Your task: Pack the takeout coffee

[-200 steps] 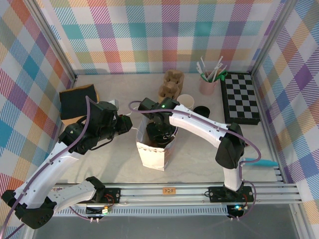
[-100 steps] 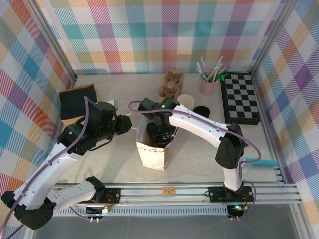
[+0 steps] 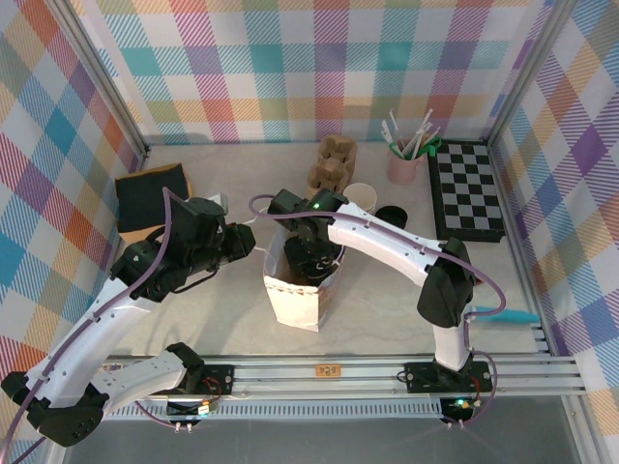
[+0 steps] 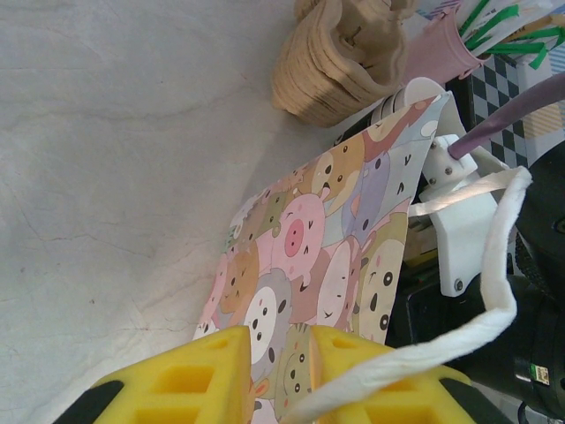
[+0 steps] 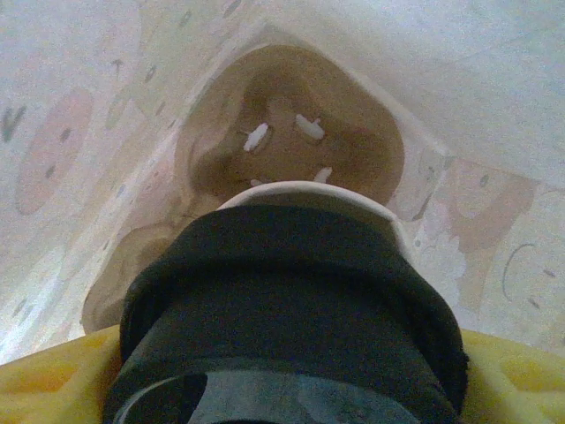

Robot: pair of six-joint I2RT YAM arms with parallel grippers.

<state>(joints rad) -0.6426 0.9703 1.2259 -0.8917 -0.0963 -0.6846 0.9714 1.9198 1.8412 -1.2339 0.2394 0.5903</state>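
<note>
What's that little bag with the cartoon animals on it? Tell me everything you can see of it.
The paper bag stands upright on the table, mouth open. Its outside is printed with cartoon pigs and bears, and its handle is white twisted cord. The left gripper pinches its handle. The right gripper reaches inside, holding the takeout coffee over a brown pulp tray at the bottom.

the takeout coffee [image 5: 291, 291] is inside the bag [image 3: 295, 302], above the carrier [image 5: 291, 132] lying on its floor.
</note>
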